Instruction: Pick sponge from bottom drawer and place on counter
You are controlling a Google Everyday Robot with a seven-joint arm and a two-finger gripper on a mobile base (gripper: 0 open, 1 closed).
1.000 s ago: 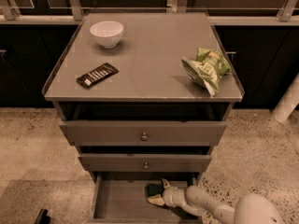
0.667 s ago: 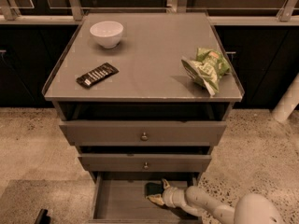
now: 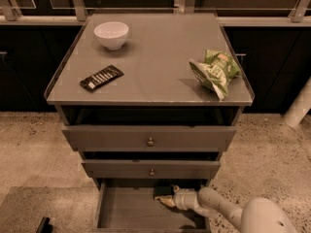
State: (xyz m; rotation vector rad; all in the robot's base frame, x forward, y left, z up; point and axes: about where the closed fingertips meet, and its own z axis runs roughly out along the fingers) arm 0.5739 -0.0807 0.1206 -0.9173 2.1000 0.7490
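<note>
The bottom drawer (image 3: 131, 210) is pulled open, its grey floor showing. The sponge (image 3: 164, 191), dark green, lies at the drawer's back right, just under the middle drawer's front. My gripper (image 3: 170, 198) reaches in from the lower right on its white arm and sits right at the sponge, touching it. The counter (image 3: 155, 57) is the flat grey-brown top above the three drawers.
On the counter stand a white bowl (image 3: 112, 34) at the back left, a black candy-bar wrapper (image 3: 101, 77) at the front left and a light green snack bag (image 3: 216, 71) at the right. The two upper drawers (image 3: 149, 141) stand slightly open. Speckled floor surrounds the cabinet.
</note>
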